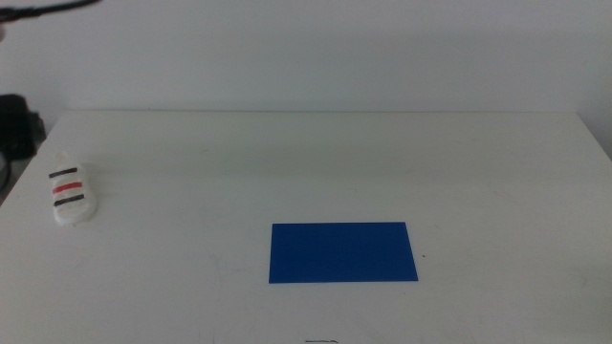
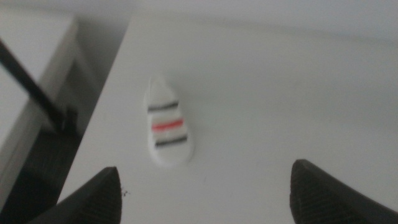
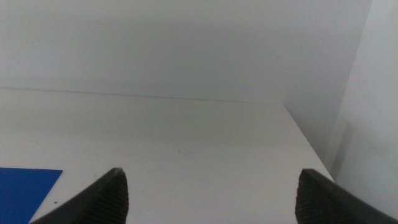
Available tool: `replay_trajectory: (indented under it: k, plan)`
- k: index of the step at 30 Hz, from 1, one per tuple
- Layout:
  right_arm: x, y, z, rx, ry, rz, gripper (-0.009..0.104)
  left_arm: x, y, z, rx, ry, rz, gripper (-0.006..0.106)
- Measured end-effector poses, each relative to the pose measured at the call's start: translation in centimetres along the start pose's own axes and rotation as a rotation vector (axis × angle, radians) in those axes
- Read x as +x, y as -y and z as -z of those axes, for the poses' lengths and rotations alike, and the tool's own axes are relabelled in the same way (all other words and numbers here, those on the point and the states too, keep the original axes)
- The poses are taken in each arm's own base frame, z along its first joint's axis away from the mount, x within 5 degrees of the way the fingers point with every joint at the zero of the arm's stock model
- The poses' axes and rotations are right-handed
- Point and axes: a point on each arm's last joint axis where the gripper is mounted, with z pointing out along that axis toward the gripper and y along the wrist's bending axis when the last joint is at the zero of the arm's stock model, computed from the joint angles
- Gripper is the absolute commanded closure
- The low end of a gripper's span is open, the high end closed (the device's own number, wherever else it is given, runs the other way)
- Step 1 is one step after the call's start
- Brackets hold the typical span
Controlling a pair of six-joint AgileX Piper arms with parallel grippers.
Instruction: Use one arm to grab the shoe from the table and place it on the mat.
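Note:
The shoe (image 1: 73, 194) is a small white sandal with two black straps and one red strap, lying near the left edge of the white table (image 1: 316, 162). The deep blue mat (image 1: 342, 252) lies flat at the middle front of the table. In the left wrist view the shoe (image 2: 167, 128) sits beyond my open left gripper (image 2: 208, 193), apart from both jaws and a little toward the table's edge. My right gripper (image 3: 211, 196) is open over bare table, with a corner of the mat (image 3: 28, 191) showing beside one jaw. Only part of my left arm shows in the middle view.
In the middle view part of my left arm shows by the table's far left corner. The left wrist view shows the table's side edge with a dark gap (image 2: 56, 155) and a black rod beyond it. A wall rises behind the table.

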Motion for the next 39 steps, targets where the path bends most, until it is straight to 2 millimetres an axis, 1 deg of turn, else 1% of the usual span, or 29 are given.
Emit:
replay_trajectory:
  k: [4, 8, 11, 16, 20, 23, 27, 30, 33, 39]
  plan:
    - [0.0, 0.0, 0.0, 0.000, 0.000, 0.000, 0.001, -2.7, -0.1, -2.8, -0.063, -0.176, 0.048, 0.009]
    - [0.0, 0.0, 0.0, 0.000, 0.000, 0.000, 0.001, -4.9, -0.4, -5.3, -0.143, -0.284, 0.097, 0.009]
    - [0.0, 0.0, 0.0, 0.000, 0.000, 0.000, 0.001, -6.1, -0.7, -7.0, -0.201, -0.334, 0.120, 0.009]
    - [0.0, 0.0, 0.0, 0.000, 0.000, 0.000, 0.001, -7.2, -0.9, -9.7, -0.273, -0.436, 0.132, 0.009]
    - [0.0, 0.0, 0.0, 0.000, 0.000, 0.000, 0.001, -7.5, -0.9, -11.7, -0.287, -0.486, 0.139, 0.009]
    - [0.0, 0.0, 0.0, 0.000, 0.000, 0.000, 0.001, -7.2, -1.0, -13.4, -0.271, -0.518, 0.174, 0.009]
    - [0.0, 0.0, 0.0, 0.000, 0.000, 0.000, 0.001, -6.7, -2.5, -15.9, -0.196, -0.585, 0.246, 0.009]
    - [0.0, 0.0, 0.0, 0.000, 0.000, 0.000, 0.001, -6.4, -3.8, -18.2, -0.133, -0.631, 0.285, 0.009]
    - [0.0, 0.0, 0.0, 0.000, 0.000, 0.000, 0.001, -6.3, -4.4, -20.3, -0.115, -0.654, 0.284, 0.009]
    - [0.0, 0.0, 0.0, 0.000, 0.000, 0.000, 0.001, -5.8, -4.9, -24.0, -0.111, -0.680, 0.269, 0.009]
